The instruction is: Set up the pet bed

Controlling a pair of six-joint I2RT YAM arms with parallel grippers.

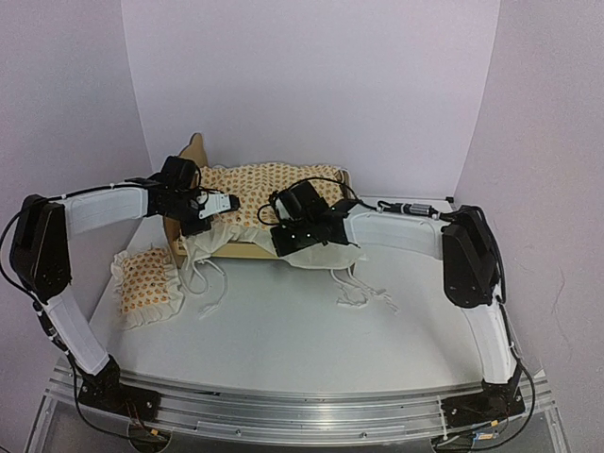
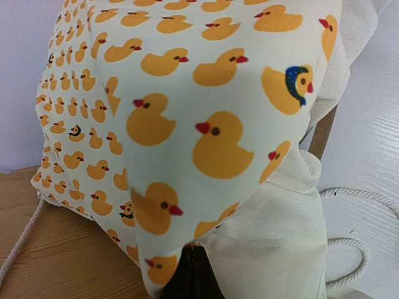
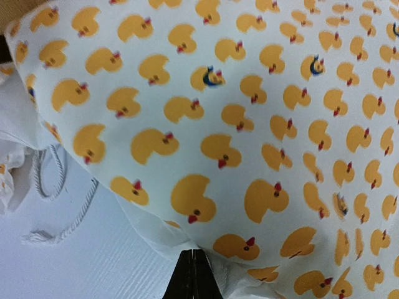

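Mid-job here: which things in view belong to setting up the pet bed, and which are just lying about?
Job:
light-wood bed frame with scalloped headboard
cream duck-print ruffled bedding, pinched by left pincer and right pincer
matching ruffled pillow

Lying about:
nothing seen; only the white table

**Pet bed, seen from above.** The light-wood bed frame (image 1: 247,251) is shown standing upright toward the far side of the white table (image 1: 302,330), with its scalloped headboard (image 1: 195,151) at the left end. Cream bedding (image 1: 274,181), printed with orange ducks and edged with a plain ruffle, is laid bunched over the frame and spilled over the near rail. Its white tie cords (image 1: 357,291) are trailed on the table. The matching ruffled pillow (image 1: 146,276) is laid flat outside the frame, just beside its left end.
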